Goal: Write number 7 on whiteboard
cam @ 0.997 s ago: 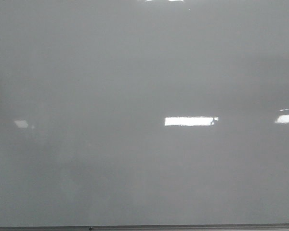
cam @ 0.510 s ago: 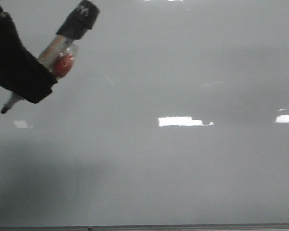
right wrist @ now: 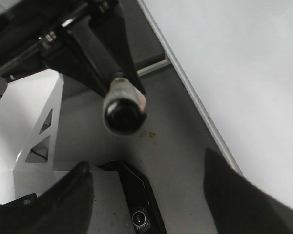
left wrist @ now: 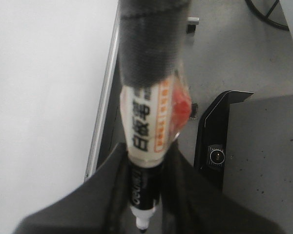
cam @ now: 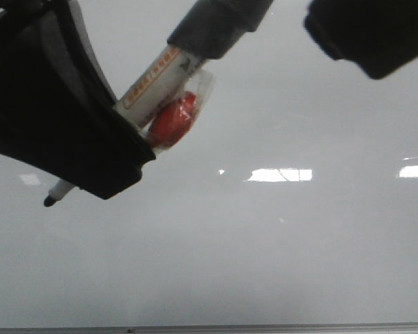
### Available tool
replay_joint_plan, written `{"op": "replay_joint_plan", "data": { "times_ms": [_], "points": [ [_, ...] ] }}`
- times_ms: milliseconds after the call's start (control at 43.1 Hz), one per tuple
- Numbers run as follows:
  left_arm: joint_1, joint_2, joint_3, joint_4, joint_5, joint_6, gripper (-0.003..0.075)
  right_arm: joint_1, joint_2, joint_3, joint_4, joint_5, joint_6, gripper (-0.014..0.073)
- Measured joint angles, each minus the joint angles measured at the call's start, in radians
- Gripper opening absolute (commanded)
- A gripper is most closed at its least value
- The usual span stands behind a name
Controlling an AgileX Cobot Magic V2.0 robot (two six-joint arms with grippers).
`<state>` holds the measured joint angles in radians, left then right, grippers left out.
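Observation:
The whiteboard (cam: pixel 265 264) fills the front view, pale grey and glossy, and no number 7 is in view on it. My left gripper (cam: pixel 108 156) comes in from the upper left, shut on a white-bodied marker (cam: pixel 157 76) with a red tag taped to it. The uncapped black tip (cam: pixel 49 201) points down-left in front of the board. The left wrist view shows the marker (left wrist: pixel 149 117) clamped between the jaws of the left gripper (left wrist: pixel 144 195). My right gripper (cam: pixel 369 35) is a dark shape at the top right. It stands open and empty (right wrist: pixel 146 195), with the marker's rear end (right wrist: pixel 124 109) ahead of it.
Bright rectangular glares (cam: pixel 279 175) lie on the board. Its thin metal frame edge (left wrist: pixel 100 122) borders a grey surface. A black camera housing (left wrist: pixel 216 156) sits beside the board, also seen from the right wrist (right wrist: pixel 139 217). A white bracket (right wrist: pixel 34 131) stands nearby.
The left gripper with the marker entered the front view from the upper left and now looms larger, further right. The right gripper has appeared at the top right.

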<state>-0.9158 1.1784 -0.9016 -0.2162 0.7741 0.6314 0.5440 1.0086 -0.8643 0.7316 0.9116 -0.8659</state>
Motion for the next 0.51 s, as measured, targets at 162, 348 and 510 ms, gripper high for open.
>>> {"op": "replay_joint_plan", "data": {
  "times_ms": [162,348,510],
  "points": [
    [0.0,0.0,0.0,0.0,-0.004,0.009,0.007,0.079,0.114,-0.085,0.015,0.004,-0.026,0.0507],
    [0.0,0.0,0.0,0.0,-0.014,0.013,0.007,0.126,0.209,-0.152,0.02,0.009,-0.036,0.0472],
    [0.0,0.0,0.0,0.013,-0.02,0.019,0.0073,0.131,0.248,-0.173,0.022,0.013,-0.037,0.0246]
  ]
}}
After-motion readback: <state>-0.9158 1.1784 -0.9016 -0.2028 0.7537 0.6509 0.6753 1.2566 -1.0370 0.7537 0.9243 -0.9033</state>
